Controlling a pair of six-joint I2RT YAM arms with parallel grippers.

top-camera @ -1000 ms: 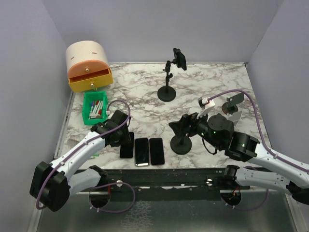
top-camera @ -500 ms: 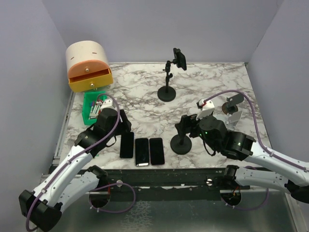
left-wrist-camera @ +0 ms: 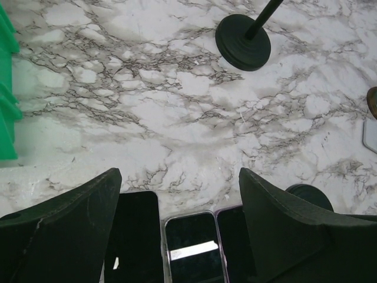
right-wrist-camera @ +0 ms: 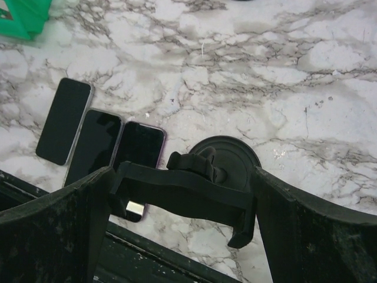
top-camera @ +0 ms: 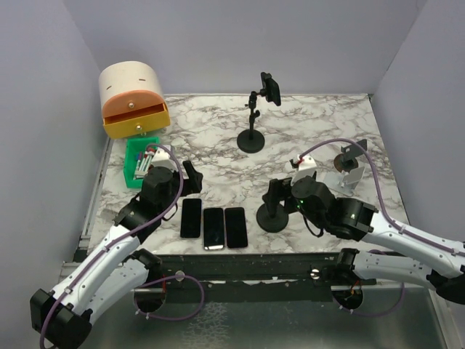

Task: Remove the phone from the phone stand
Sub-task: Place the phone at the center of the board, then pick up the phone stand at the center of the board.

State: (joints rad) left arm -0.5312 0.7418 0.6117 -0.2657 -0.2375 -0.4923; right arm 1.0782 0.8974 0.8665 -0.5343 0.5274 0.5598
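An empty black clamp tops the far phone stand [top-camera: 251, 138] at the back of the table. The near phone stand [top-camera: 273, 217] has an empty clamp [right-wrist-camera: 182, 191]. My right gripper [right-wrist-camera: 183, 174] is open, one finger at either end of that clamp, above the round base [right-wrist-camera: 235, 156]. Three phones lie flat side by side near the front edge: left [left-wrist-camera: 138, 236], middle [left-wrist-camera: 191, 247], right [left-wrist-camera: 232, 236]. My left gripper [left-wrist-camera: 179, 177] hangs open above their far ends with nothing between its fingers.
A cream and orange drawer box [top-camera: 133, 98] stands at the back left, with a green bin [top-camera: 142, 161] of markers in front of it. A small white holder [top-camera: 349, 166] sits at the right. The far stand's base [left-wrist-camera: 242, 34] shows ahead of the left wrist.
My left gripper has opened wider and drawn up and back from the left flat phone. My right gripper has shifted slightly around the near stand's clamp.
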